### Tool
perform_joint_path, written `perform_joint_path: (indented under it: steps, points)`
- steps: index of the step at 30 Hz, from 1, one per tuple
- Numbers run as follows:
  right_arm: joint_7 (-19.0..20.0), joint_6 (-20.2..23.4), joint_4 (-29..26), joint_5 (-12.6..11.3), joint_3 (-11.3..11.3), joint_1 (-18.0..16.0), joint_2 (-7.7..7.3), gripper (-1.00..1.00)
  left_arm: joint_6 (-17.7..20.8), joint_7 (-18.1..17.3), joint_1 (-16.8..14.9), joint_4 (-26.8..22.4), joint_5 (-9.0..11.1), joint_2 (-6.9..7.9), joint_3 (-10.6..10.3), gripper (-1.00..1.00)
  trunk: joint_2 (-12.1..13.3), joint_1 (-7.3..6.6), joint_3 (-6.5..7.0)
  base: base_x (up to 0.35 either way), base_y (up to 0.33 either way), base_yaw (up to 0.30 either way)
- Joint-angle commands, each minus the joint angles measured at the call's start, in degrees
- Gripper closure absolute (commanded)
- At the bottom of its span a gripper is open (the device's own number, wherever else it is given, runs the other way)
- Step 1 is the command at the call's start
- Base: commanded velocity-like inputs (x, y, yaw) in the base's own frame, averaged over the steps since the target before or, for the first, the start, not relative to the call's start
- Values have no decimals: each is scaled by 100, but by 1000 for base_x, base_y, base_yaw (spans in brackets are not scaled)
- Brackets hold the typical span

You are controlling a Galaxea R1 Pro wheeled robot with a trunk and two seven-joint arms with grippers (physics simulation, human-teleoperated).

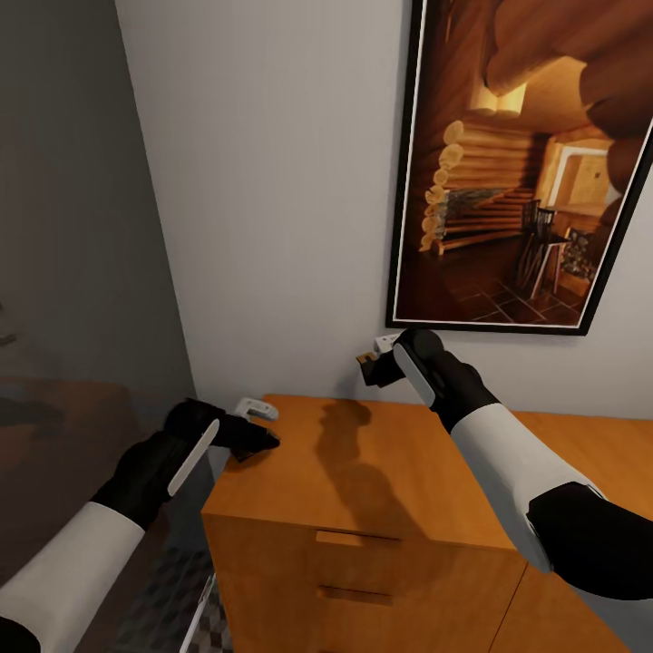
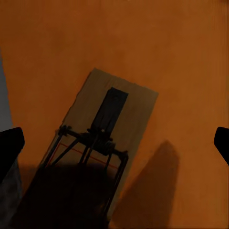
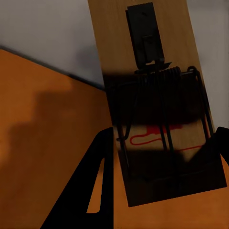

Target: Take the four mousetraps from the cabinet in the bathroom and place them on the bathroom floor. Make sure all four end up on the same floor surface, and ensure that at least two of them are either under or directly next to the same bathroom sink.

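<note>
The right gripper (image 1: 379, 361), black-fingered on a black-and-white arm, is raised above the back of the cabinet's top and clamps a mousetrap (image 3: 157, 102), a flat tan wooden rectangle carrying a dark metal spring, a wire bar and a thin red printed line. In the right wrist view the trap's lower end sits between the two dark fingers (image 3: 90, 191), with the pale grey wall (image 3: 43, 28) behind it and the orange wood below.

The left gripper (image 1: 257, 428) hangs low over the back part of the left edge of the cabinet (image 1: 363, 481), a low orange-brown wooden unit with drawers. In the left wrist view its fingertips (image 2: 10, 145) stand wide apart at either edge of the frame, empty, and a second mousetrap (image 2: 102, 138) of the same tan wood and dark wire lies flat on the cabinet top between them, set at a slant and partly in shadow.

On the wall above the cabinet hangs a black-framed picture (image 1: 526, 163) of a log-cabin interior. A patch of bathroom floor (image 1: 168, 589), tiled in a light and dark grey cube pattern, shows at the cabinet's left foot.
</note>
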Motion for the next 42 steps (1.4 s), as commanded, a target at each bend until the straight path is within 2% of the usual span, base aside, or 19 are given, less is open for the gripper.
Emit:
perform_joint_path:
  steps: [1, 21, 28, 42]
  points:
    - [4, 20, -2, -8, 8, -6, -1, 100, 20, -7, -6, -4, -14, -7, -9, -100, -4, 0, -7, 0, 0, 0]
    - [2, 20, -2, -8, 2, -6, -8, 100, 23, -17, -6, -8, -76, -63, -6, -100, -4, 0, -7, 0, 0, 0]
    - [-11, 20, 223, 18, 34, -13, -28, 100, -6, -70, 15, 14, -87, -36, -31, -100, -4, 0, -7, 0, 0, 0]
    - [-18, 20, 381, 78, 10, -14, -176, 100, 10, -76, 20, 13, -75, -28, -58, -100, -4, 0, -7, 0, 0, 0]
